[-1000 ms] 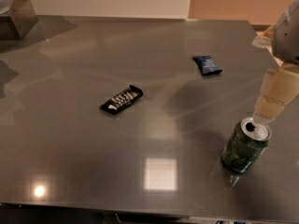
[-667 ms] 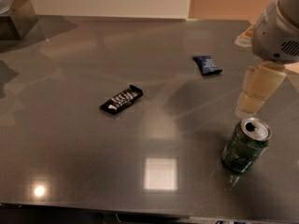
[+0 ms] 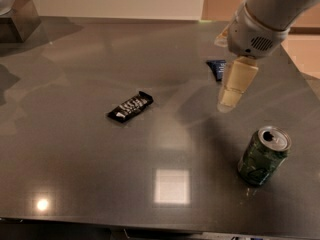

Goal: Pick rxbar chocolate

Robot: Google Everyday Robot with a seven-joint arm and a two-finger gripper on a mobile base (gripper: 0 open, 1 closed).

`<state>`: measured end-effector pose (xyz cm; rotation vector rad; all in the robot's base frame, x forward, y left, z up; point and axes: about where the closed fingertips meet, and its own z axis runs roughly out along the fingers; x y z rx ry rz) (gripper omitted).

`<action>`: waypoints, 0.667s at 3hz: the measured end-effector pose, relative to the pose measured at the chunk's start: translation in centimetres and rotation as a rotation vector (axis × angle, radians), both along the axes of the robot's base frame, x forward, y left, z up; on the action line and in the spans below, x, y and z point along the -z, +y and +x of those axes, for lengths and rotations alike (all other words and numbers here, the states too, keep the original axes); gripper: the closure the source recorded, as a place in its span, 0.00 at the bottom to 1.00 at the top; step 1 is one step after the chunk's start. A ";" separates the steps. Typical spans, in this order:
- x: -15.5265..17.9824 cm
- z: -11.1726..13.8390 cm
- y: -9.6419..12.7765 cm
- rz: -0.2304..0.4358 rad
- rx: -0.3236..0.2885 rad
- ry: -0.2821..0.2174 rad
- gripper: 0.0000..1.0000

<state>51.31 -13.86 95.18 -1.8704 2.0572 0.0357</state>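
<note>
Standing nearest on the grey worktop (image 3: 75,159) is a green drink can (image 3: 263,155), upright at the right side, its top opened; whether anything is left inside cannot be seen from this angle. Farther in, left of centre, the rxbar chocolate (image 3: 130,107) lies flat and slanted, a narrow black wrapper with white lettering, nothing touching it. The pincer (image 3: 226,103) hangs off the worktop on the end of the pale arm, well to the right of the bar and beyond the can, pointing down and a little leftward; it is wide apart. A second ago it was out by the right edge, almost above the can, and it has since swung left across the surface, while the can, the bar and the packet have stayed put. That reads to me as the approach being under way, with a good stretch of bare surface left to cross before any grasp. Just behind the pincer a dark-blue packet (image 3: 217,69) lies partly hidden. Far off at the left corner sits a dark block (image 3: 20,21).
</note>
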 end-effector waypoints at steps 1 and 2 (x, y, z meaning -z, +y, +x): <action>1.5 2.4 3.2 0.002 -0.069 0.018 0.00; 3.6 4.2 6.5 -0.011 -0.151 0.045 0.00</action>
